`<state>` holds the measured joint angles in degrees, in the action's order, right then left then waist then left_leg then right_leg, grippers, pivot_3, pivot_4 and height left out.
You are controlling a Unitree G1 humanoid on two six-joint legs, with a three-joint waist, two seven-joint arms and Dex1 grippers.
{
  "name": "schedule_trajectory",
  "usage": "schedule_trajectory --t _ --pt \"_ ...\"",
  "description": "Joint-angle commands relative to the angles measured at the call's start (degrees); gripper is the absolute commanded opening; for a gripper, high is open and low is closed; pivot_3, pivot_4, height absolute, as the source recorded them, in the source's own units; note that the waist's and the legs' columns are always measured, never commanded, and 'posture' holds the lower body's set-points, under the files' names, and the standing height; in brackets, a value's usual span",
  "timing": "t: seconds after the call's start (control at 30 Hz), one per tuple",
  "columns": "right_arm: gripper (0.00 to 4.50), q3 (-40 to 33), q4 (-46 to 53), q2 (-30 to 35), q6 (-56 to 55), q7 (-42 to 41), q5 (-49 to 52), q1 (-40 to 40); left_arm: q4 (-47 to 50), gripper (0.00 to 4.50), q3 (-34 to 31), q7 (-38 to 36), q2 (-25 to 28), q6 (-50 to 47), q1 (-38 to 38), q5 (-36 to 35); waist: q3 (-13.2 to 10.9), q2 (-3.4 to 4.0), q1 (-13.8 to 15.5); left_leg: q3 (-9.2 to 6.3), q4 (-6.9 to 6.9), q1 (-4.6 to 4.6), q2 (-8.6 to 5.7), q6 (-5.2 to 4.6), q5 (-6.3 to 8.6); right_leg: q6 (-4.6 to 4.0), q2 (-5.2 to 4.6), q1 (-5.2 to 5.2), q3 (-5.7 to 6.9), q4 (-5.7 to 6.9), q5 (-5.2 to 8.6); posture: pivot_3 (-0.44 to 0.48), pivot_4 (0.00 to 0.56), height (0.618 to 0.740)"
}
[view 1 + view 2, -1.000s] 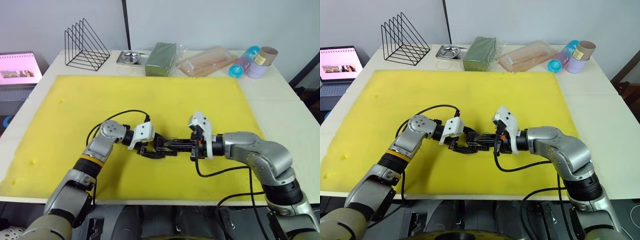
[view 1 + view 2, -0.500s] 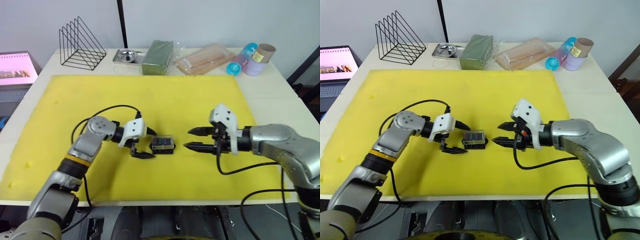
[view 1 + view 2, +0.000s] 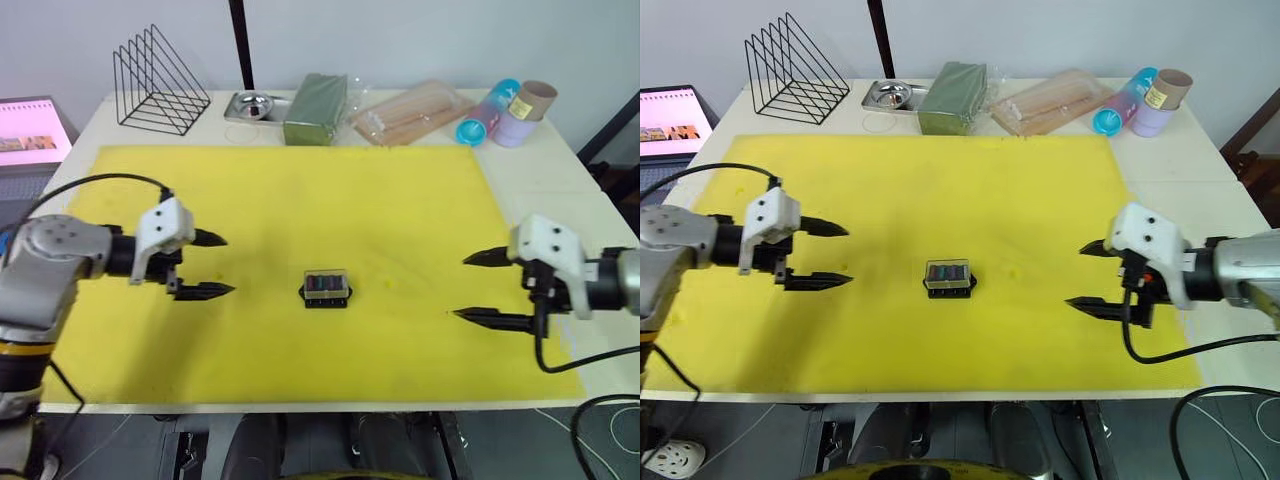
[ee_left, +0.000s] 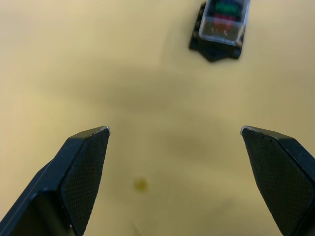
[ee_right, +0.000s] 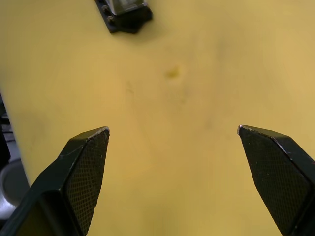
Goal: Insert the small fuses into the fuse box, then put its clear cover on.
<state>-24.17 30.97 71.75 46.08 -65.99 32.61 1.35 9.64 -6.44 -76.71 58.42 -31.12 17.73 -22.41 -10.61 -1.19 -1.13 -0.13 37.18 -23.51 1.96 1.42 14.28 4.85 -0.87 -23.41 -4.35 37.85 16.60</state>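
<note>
The black fuse box (image 3: 326, 288) lies in the middle of the yellow mat (image 3: 300, 190). The clear cover (image 4: 224, 24) sits on top of it. Through the cover I see the small fuses (image 4: 225, 11) as green and red patches in their slots. My left gripper (image 3: 228, 265) hovers open well to the left of the box, fingers pointing at it, nothing between them. My right gripper (image 3: 459, 288) hovers open well to the right, also empty and pointing at the box (image 5: 125, 12). Neither gripper touches the box.
Along the table's far edge stand a black wire rack (image 3: 160, 80), a metal tray (image 3: 250, 105), a green block (image 3: 315, 100), a clear bag of wooden sticks (image 3: 410, 112) and some tubes (image 3: 510, 115). A laptop (image 3: 30, 135) sits at the far left.
Both grippers have opened, let go of the fuse box and drawn apart, the left to the left, the right to the right. The box now lies alone on the mat.
</note>
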Motion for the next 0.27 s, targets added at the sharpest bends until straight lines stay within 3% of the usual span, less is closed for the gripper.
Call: schedule_trajectory --t 0.03,0.27 --pt "4.47 -7.01 -0.25 1.55 -1.03 -3.61 -1.84 -3.04 3.2 4.5 -6.77 -0.26 3.33 -3.42 -2.43 -3.99 -0.06 -0.01 0.1 0.0 0.0 0.02 0.0 0.0 0.0 0.0 0.0 0.02 0.0 0.0 0.0 0.0 0.15 0.74" --pt "4.47 -14.7 -0.21 1.08 -0.67 -8.17 -3.22 -8.59 5.4 4.5 -16.01 -1.49 7.8 -7.25 -10.41 -7.62 -0.18 -0.03 0.16 0.09 0.01 0.02 0.0 0.01 0.0 -0.09 -0.08 0.02 -0.01 -0.04 0.05 0.0 0.15 0.74"
